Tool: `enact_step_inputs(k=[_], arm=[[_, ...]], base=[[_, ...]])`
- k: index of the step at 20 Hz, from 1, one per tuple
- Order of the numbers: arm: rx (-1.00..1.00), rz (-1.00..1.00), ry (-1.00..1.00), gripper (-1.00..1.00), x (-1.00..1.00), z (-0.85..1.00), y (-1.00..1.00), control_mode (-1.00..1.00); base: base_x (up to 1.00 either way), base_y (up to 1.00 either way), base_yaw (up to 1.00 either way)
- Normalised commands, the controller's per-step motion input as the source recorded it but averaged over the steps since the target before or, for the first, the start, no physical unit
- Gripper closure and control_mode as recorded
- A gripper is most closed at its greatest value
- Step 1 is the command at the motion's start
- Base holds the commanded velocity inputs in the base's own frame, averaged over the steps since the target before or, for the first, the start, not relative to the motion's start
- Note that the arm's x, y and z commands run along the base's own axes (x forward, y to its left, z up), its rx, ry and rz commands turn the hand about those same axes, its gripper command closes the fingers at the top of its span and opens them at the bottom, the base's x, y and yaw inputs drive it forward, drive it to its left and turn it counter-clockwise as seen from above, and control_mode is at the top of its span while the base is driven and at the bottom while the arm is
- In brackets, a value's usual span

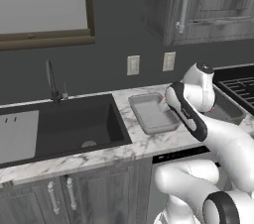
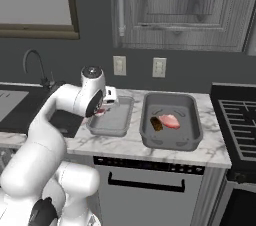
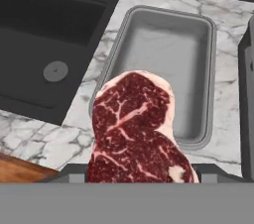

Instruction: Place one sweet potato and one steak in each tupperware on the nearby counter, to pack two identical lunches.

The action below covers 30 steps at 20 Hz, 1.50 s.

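Observation:
A flat red marbled steak (image 3: 139, 129) hangs in my gripper (image 2: 103, 106), which is shut on it; the fingertips show on either side of the steak in the hand view. It hovers over the near end of the left tupperware (image 3: 163, 54) (image 2: 114, 119) (image 1: 151, 114), a shallow grey tray with nothing in it. The right tupperware (image 2: 172, 104) sits beside it on the white marble counter (image 2: 125, 145). It holds a dark brown sweet potato (image 2: 156, 123) and a second steak (image 2: 170, 121) side by side.
The black sink basin (image 1: 74, 124) (image 3: 44, 29) lies left of the trays, with a faucet (image 1: 52, 82) behind it. A stove (image 2: 240, 115) borders the counter on the right. Wall cabinets (image 2: 175, 10) hang above, and two wall sockets sit behind the trays.

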Motion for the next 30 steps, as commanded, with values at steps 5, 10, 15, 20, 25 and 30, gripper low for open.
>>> enact_step_inputs(k=[5,10,15,20,25,30], arm=[[0.00,0.00,-0.01,1.00,0.35,-0.57,0.00,-1.00],[0.00,0.00,-0.03,1.00,0.35,-0.41,0.00,-1.00],[0.00,0.00,0.00,1.00,0.33,-0.25,0.00,-1.00],[0.00,0.00,0.00,1.00,0.36,-0.21,-0.02,-1.00],[0.00,0.00,0.00,1.00,0.34,-0.21,-0.08,-1.00],[0.00,0.00,0.00,1.00,0.32,-0.19,-0.09,-1.00]], base=[[0.00,0.00,0.00],[0.00,0.00,0.00],[0.00,0.00,0.00],[0.00,0.00,0.00],[0.00,0.00,0.00],[0.00,0.00,0.00]])
